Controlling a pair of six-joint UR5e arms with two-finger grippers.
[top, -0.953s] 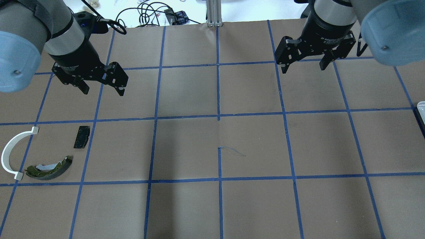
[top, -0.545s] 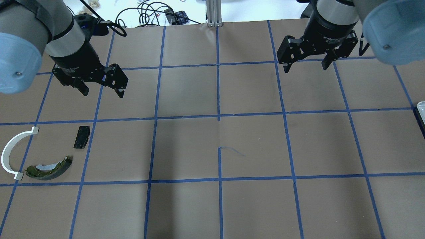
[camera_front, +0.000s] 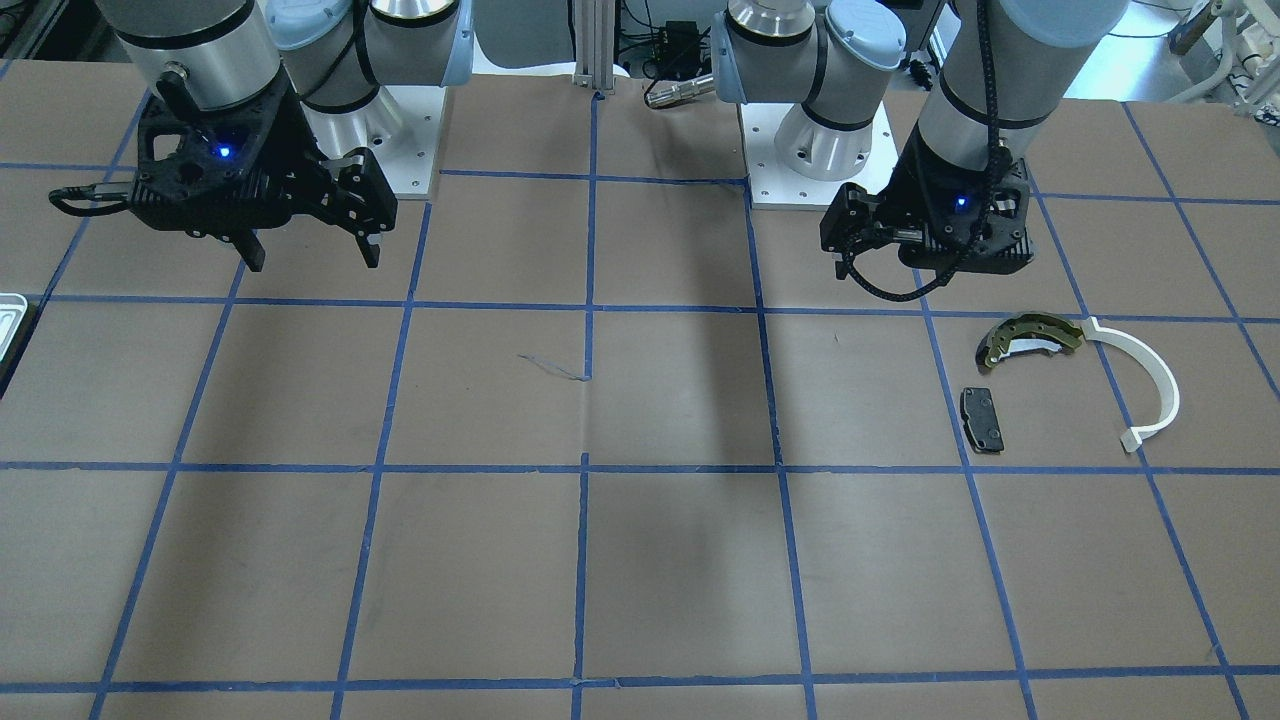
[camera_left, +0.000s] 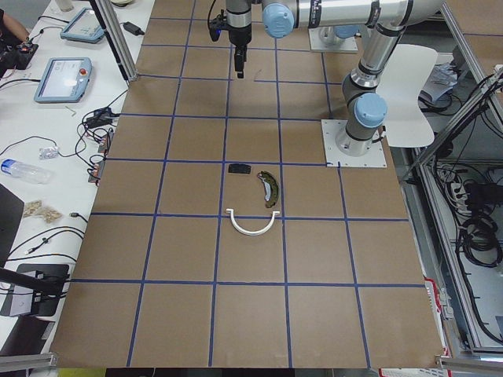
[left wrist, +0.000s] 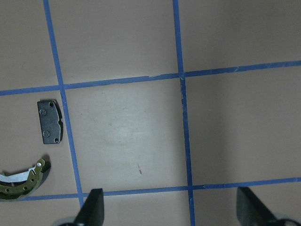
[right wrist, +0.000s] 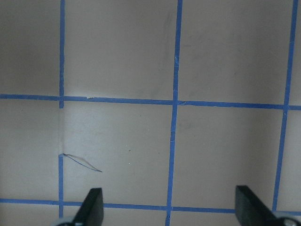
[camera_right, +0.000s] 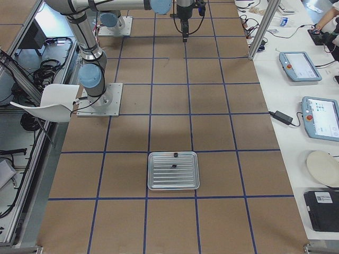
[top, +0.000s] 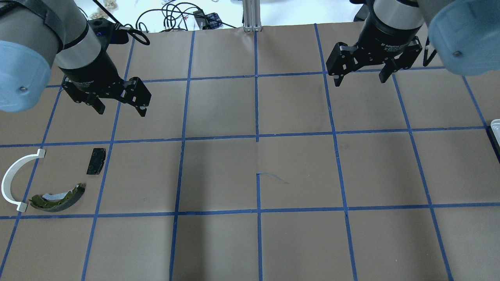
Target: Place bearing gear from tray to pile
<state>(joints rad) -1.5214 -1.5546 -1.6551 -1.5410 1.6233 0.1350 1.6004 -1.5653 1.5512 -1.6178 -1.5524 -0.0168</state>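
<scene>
Brown desk (top: 297, 242); tiny black bearing gear (camera_right: 174, 166) unlifted in shallow silvery metal tray (camera_right: 159, 180), right end; loose parts pile (top: 58, 197) far left; left pincer (top: 121, 111), right pincer (top: 360, 80) agape, empty.

My left end effector (top: 122, 111) and right end effector (top: 359, 81) hang raised, pointing down, jaws spread wide.

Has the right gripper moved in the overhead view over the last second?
Yes, slightly. The right gripper has drifted toward the view's right, so its fingertips sit closer to the slanted blue tape line beside it. Its jaws are open.
</scene>
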